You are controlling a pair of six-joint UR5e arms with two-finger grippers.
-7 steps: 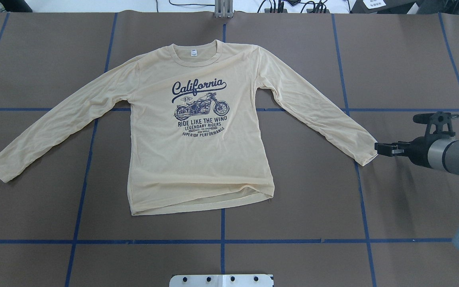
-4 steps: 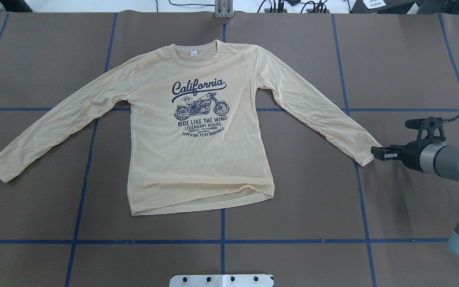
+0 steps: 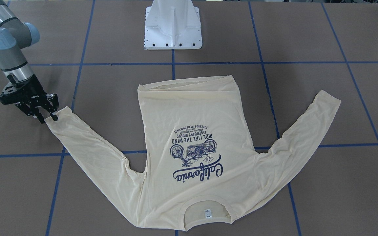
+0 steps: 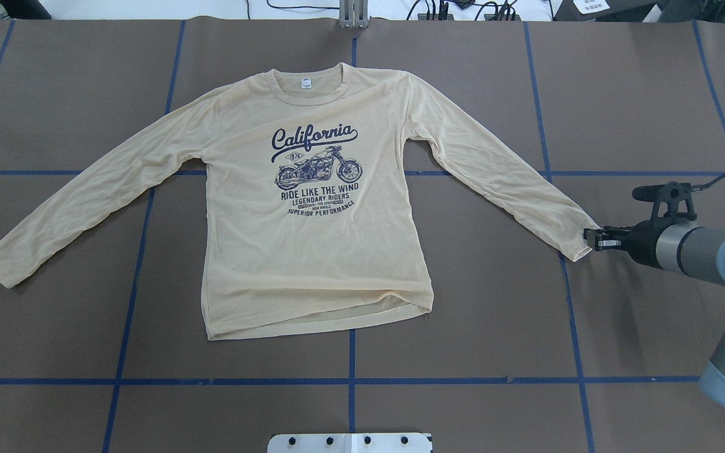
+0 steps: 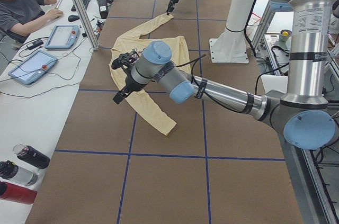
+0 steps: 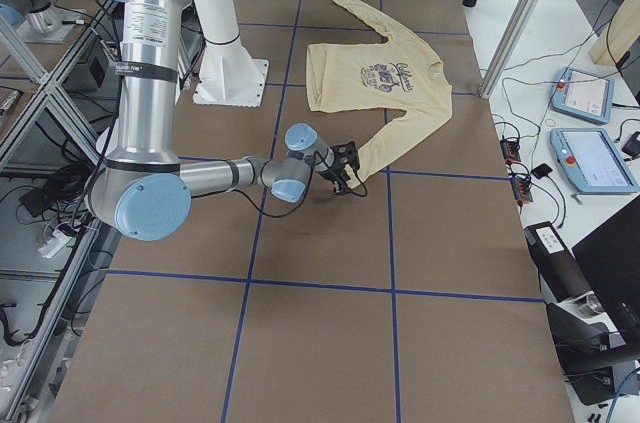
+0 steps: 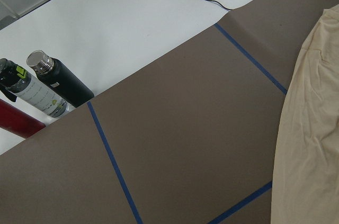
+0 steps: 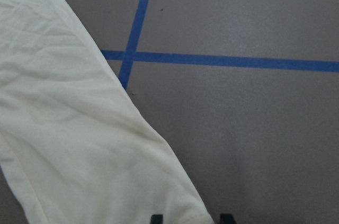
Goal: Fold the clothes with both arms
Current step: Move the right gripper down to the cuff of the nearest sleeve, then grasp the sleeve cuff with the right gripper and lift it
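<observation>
The cream-yellow long-sleeved shirt point(image 4: 318, 207) lies flat on the brown table, print up, collar at the far side and both sleeves spread out. My right gripper point(image 4: 589, 238) point(image 3: 48, 117) sits low at the cuff of the sleeve on the robot's right point(image 4: 579, 242). It is half open and closing, and the cuff's edge point(image 8: 185, 203) lies between its two fingertips. My left gripper point(image 5: 119, 92) shows only in the exterior left view, hanging above the other sleeve point(image 5: 151, 110), so I cannot tell whether it is open or shut. The left wrist view shows only that sleeve's edge point(image 7: 312, 144).
Blue tape lines point(image 4: 351, 380) grid the table. The white pedestal base point(image 3: 172, 29) stands at the robot's side. Bottles point(image 7: 47, 83) stand beyond the table's left end. A person point(image 5: 24, 7) sits at a side desk with tablets point(image 5: 32, 65).
My right gripper has crept a little toward the shirt, and its fingertips now reach the sleeve cuff. The shirt has not moved.
</observation>
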